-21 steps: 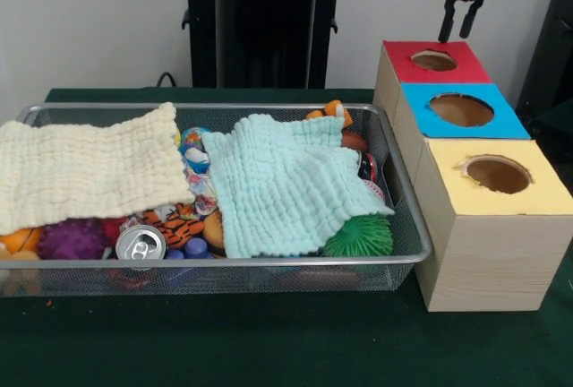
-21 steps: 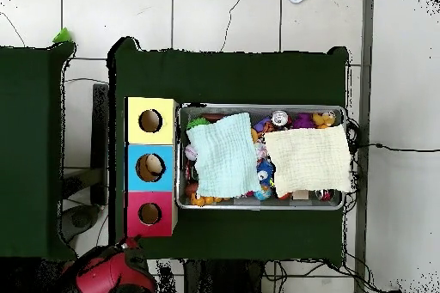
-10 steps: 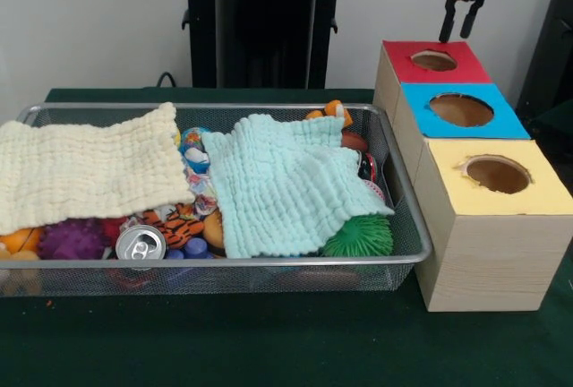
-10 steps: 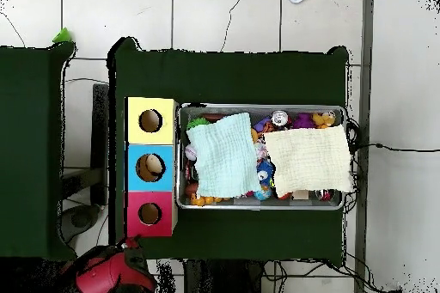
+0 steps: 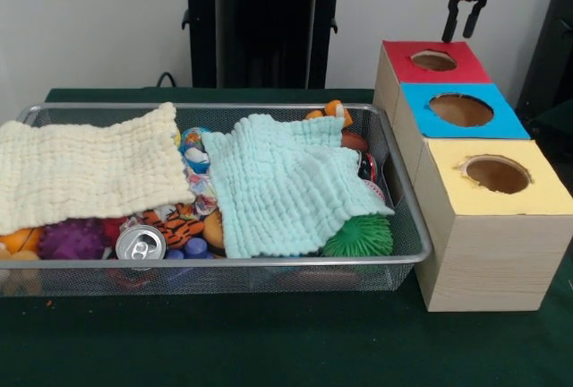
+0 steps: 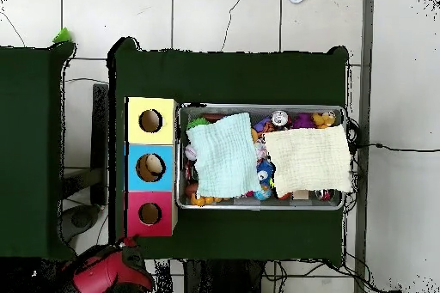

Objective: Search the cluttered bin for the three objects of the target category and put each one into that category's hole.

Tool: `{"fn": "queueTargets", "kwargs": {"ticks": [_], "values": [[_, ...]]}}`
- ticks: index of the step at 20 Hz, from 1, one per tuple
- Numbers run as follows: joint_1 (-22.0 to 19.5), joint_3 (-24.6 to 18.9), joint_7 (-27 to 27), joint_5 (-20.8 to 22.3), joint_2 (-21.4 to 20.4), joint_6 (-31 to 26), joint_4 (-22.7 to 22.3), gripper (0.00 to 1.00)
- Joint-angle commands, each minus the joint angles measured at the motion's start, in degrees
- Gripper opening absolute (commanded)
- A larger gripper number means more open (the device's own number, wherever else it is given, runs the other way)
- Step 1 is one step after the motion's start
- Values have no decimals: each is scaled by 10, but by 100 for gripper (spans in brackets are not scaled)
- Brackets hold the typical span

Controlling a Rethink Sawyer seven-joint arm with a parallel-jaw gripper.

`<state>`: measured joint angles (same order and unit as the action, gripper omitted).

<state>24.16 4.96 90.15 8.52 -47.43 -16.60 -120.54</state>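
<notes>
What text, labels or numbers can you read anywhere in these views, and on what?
None can be read. The can shows only its plain top, the patterned toys in the bin carry no legible lettering, and the red, blue and yellow boxes are unmarked.

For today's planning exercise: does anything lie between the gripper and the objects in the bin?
Yes. Two cloths, a mint cloth and a cream cloth, cover most of the bin. The gripper hangs open above the red box, off to one side.
</notes>
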Motion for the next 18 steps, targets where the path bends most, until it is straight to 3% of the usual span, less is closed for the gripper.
{"fn": "queueTargets", "kwargs": {"ticks": [1, 10, 14, 18], "values": [[16, -47, 66, -8, 16, -56, 83, 100], [12, -46, 23, 33, 49, -44, 118, 100], [-14, -56, 7, 52, 62, -21, 118, 100], [-11, -57, 14, 67, 66, -13, 117, 100]]}}
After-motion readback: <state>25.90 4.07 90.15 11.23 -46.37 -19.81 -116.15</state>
